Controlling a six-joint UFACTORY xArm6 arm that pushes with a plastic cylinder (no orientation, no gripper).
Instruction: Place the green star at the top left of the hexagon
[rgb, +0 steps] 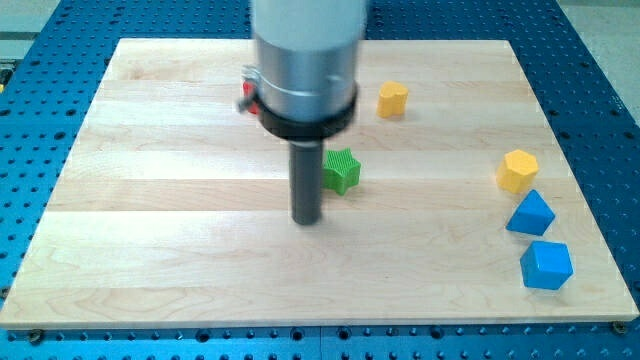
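The green star (341, 170) lies near the middle of the wooden board (150, 200). My tip (307, 221) rests on the board just to the lower left of the star, and the rod's right side is close to the star's left edge. Two yellow blocks are in view, a heart up and right of the star and a hexagon far to the right.
A blue pointed block (530, 213) and a blue cube (546, 265) lie at the lower right, below the right-hand yellow block. A red block (246, 95) is mostly hidden behind the arm's grey body at the upper middle. A blue perforated table surrounds the board.
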